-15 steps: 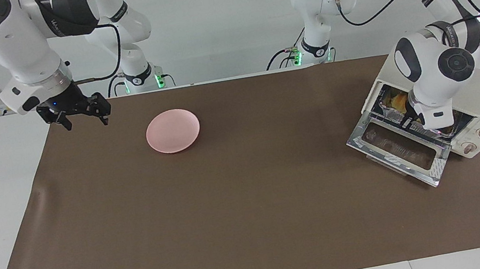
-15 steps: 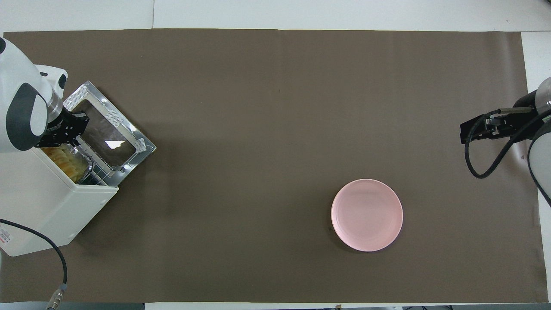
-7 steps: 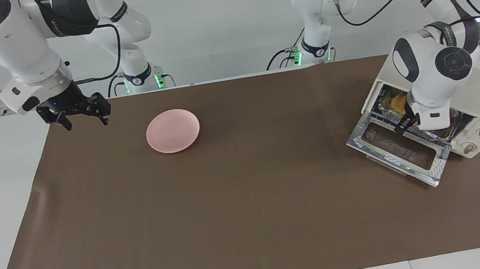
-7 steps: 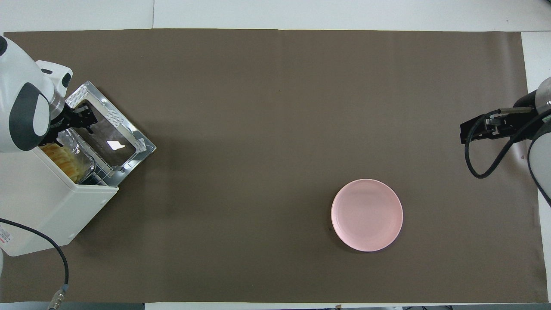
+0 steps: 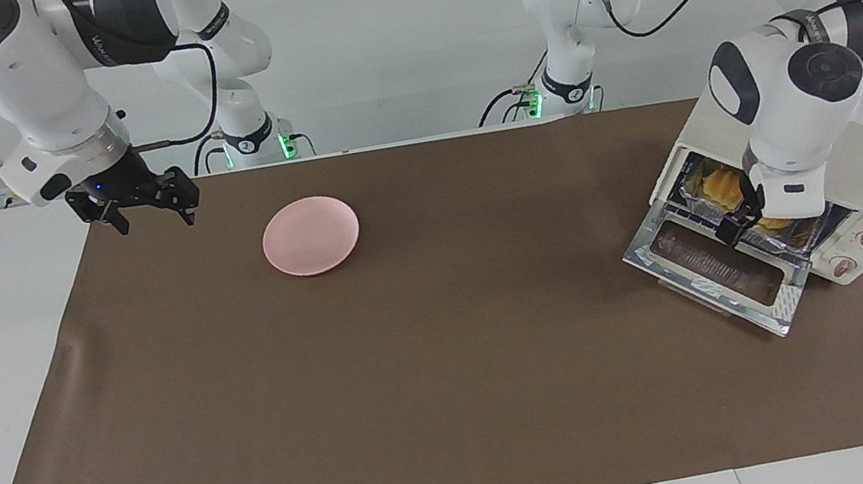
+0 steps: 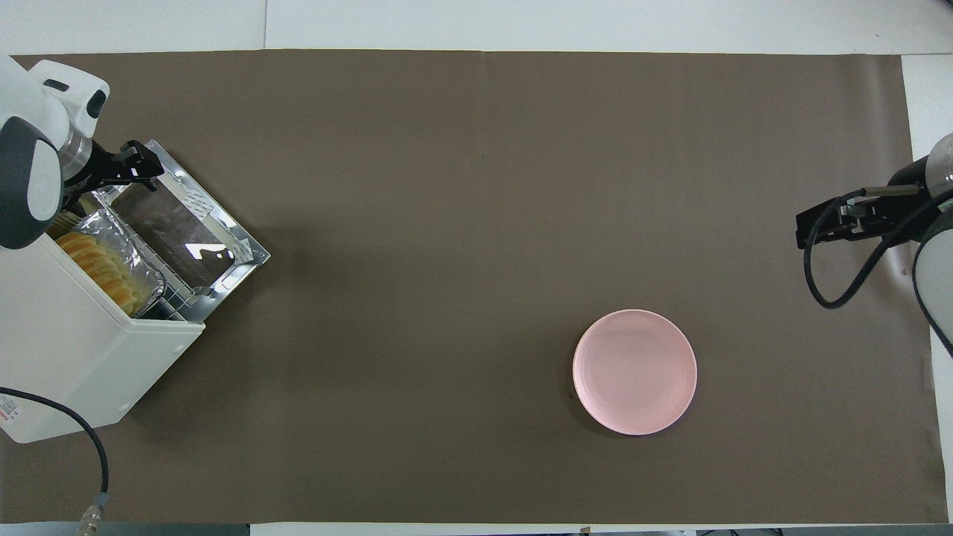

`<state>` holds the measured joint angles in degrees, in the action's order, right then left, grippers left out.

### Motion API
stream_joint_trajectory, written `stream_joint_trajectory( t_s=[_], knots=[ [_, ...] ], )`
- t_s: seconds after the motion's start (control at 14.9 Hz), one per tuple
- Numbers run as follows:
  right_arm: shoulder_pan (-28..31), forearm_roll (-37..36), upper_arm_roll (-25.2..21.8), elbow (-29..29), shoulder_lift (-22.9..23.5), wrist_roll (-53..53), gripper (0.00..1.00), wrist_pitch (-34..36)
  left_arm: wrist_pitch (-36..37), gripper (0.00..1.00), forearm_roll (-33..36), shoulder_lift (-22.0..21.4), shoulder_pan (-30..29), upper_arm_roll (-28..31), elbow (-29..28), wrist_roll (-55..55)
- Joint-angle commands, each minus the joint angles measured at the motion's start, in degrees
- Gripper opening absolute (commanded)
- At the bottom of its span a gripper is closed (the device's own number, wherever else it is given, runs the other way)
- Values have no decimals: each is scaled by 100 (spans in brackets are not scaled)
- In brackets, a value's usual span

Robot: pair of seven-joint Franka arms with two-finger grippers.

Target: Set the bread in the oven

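Presently: bread [image 6: 97, 262] on foil tray [image 6: 130, 257] inside oven [image 6: 82, 350] — placement looks done. Left gripper [image 5: 740, 221], fingers spread, over door [image 5: 717, 266]; right gripper [image 5: 141, 203] spread, waiting. Next — shutting the door

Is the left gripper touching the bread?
Apart. The overhead view shows the left gripper over the open oven door, with foil tray between it and the bread.

A matt brown cloth [image 6: 476, 223] is seen; crinkled glossy foil tray [image 6: 123, 242], shiny metal-framed glass door [image 6: 190, 238], smooth pink plate [image 6: 634, 371].
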<state>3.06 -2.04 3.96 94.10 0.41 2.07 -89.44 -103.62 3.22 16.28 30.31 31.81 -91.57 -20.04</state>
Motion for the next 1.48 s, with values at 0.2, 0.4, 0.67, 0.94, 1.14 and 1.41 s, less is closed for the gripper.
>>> stream_joint_trajectory(
  t_s=[0.2, 0.4, 0.67, 0.94, 1.14, 1.41],
  knots=[
    [63, -95, 43, 73, -76, -128, 100, 49, 1343, 100, 91, -1390, 54, 1, 34, 1510],
    [63, -95, 43, 73, -76, -128, 100, 41, 1643, 100, 91, -1681, 54, -8, 34, 1995],
    [71, -95, 43, 73, -76, -128, 100, 41, 2038, 100, 91, -1891, -42, -26, -9, 2161],
    [63, -95, 43, 73, -76, -128, 100, 41, 2303, 100, 82, -2024, -2979, -3058, -132, 2558],
    [63, -95, 43, 73, -76, -128, 100, 49, 2163, 100, 47, -2024, -3541, -3682, -221, 2514],
    [63, -95, 43, 73, -76, -128, 100, 49, 1846, 100, -277, -1884, -3532, -3682, -81, 2505]
  ],
)
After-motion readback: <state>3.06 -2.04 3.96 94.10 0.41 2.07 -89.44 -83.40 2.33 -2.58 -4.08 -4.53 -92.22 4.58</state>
